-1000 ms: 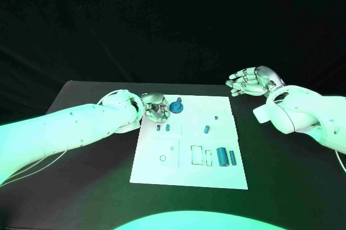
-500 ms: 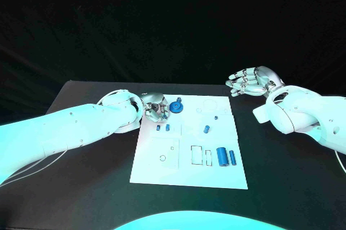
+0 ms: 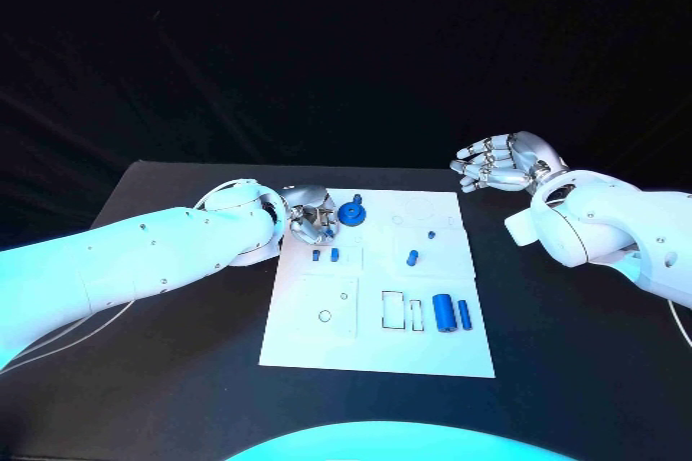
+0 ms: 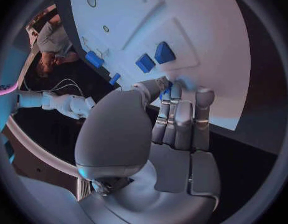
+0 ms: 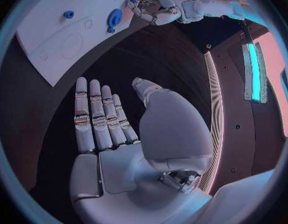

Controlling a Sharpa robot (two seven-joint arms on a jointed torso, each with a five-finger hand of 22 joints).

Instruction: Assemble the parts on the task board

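Observation:
The white task board lies mid-table. My left hand rests at its far left corner, fingers curled, right beside a round blue part. In the left wrist view a sliver of blue shows between the thumb and fingers; whether it is held is unclear. Two small blue pegs stand just nearer than that hand. My right hand hovers off the board's far right corner, fingers apart, holding nothing.
More blue parts sit on the board: two small pegs in its middle, two larger cylinders near its right edge. Outlined slots and a small ring mark the near half. Black table surrounds the board.

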